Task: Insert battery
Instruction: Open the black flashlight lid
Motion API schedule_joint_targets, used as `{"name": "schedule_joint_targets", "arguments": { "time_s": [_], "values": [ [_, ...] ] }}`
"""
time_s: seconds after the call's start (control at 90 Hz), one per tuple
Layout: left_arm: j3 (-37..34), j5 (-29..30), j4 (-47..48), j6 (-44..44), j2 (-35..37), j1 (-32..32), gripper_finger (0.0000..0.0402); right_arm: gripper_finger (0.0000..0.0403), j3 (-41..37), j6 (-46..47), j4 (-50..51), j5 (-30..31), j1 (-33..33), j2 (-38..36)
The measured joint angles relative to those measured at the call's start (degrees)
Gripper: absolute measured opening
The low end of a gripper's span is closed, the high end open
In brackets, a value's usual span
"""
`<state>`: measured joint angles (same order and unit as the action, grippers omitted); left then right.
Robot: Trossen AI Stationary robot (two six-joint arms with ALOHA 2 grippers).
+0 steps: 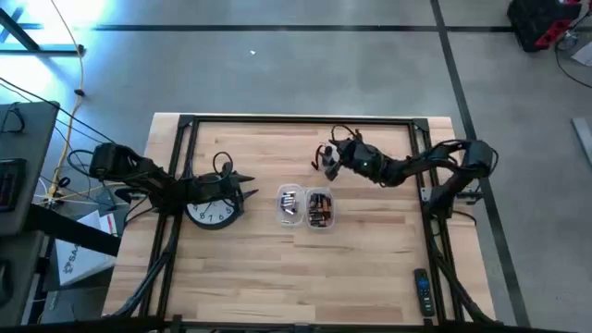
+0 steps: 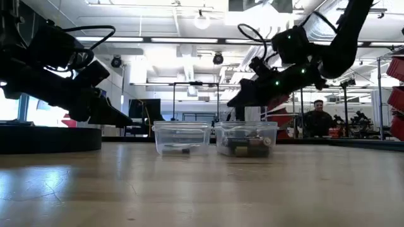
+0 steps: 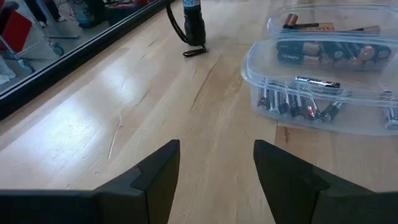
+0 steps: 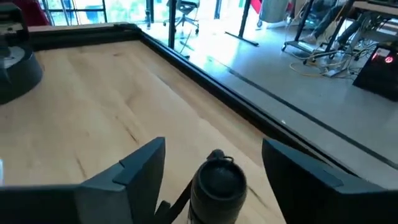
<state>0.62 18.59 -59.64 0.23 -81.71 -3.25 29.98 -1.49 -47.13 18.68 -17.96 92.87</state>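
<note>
A dark cylindrical flashlight (image 1: 328, 160) (image 4: 217, 186) with a wrist strap stands on end on the far middle of the table. My right gripper (image 4: 212, 149) (image 1: 326, 155) is open just above it, one finger on each side, apart from it. Two clear tubs hold batteries: thin ones in the left tub (image 1: 291, 205) (image 3: 323, 99), thicker ones in the right tub (image 1: 320, 209) (image 3: 329, 43). A round clock (image 1: 213, 213) lies face up at the left. My left gripper (image 1: 250, 192) (image 3: 214, 149) hovers open past the clock's right edge, pointing at the tubs, with nothing between its fingers.
A black frame rail (image 1: 296, 118) runs along the table's far edge and down both sides. A remote control (image 1: 421, 291) lies near the front right corner. The near half of the tabletop (image 1: 296, 277) is bare wood. A person (image 2: 319, 120) sits in the room behind.
</note>
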Motion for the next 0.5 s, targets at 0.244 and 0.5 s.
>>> {"name": "schedule_joint_targets", "arguments": {
  "time_s": [0.244, 0.5],
  "values": [
    [0.0, 0.0, 0.0, -0.02, -0.01, 0.01, 0.019, 0.0236, 1.38, 1.12, 10.72, -0.25, 1.91, -10.01],
    [0.0, 0.0, 0.02, -0.02, 0.0, 0.0, 0.019, 0.0236, 12.63, 6.06, 37.22, -0.49, 2.72, -12.71]
  ]
}}
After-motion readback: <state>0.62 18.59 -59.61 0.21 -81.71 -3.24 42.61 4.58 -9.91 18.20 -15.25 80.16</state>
